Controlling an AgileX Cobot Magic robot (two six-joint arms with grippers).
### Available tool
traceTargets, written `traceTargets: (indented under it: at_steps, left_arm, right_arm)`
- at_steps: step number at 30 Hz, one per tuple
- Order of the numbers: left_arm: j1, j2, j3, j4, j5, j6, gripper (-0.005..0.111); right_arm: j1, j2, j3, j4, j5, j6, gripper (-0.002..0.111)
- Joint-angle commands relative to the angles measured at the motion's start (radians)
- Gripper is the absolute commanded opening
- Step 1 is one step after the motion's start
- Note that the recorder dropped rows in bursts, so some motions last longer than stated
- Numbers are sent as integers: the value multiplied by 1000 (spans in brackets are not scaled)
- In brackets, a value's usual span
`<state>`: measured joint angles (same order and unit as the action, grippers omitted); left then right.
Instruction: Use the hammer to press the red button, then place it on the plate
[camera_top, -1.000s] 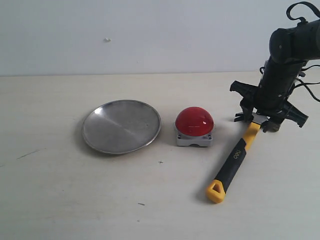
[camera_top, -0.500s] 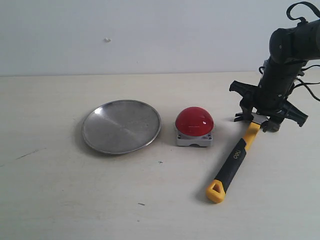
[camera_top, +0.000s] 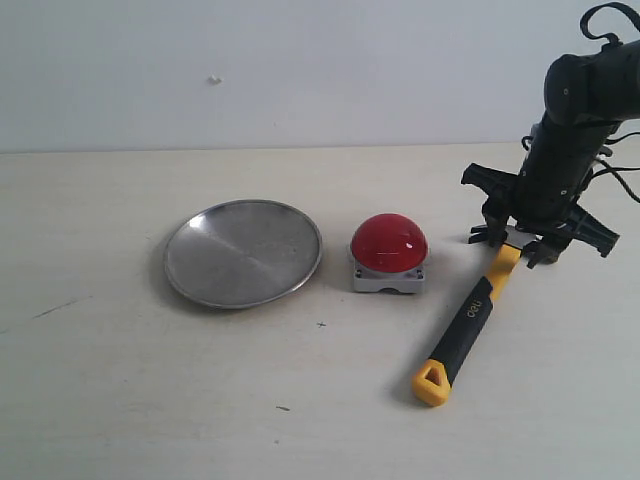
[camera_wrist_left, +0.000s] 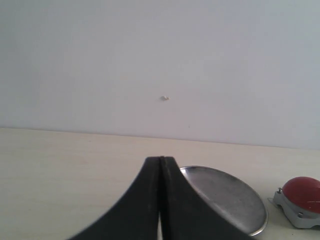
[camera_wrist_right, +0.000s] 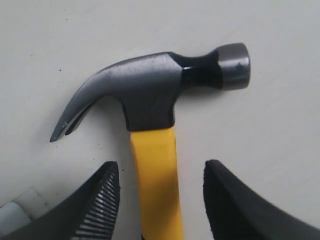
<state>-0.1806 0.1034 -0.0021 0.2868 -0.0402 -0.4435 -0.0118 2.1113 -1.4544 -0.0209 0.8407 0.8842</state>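
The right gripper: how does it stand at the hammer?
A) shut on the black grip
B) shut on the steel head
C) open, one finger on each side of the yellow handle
C: the right gripper is open, its fingers flanking the hammer's yellow handle with gaps.

The plate lies just left of the red button. The hammer lies right of both, its handle slanting forward.

The right gripper largely hides the head of the hammer in the exterior view; the lettering on the hammer's handle is too small to read there.
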Motion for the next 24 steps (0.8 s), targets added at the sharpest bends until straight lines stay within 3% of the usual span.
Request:
traceTargets:
  at_steps: [1, 24]
  left_arm:
    - [-8, -5, 2, -6, -1, 3, 0]
    - [-8, -5, 2, -6, -1, 3, 0]
  right_arm:
    - [-3, -1, -9, -3, -8, -8, 51]
    - [-3, -1, -9, 6, 11, -47, 51]
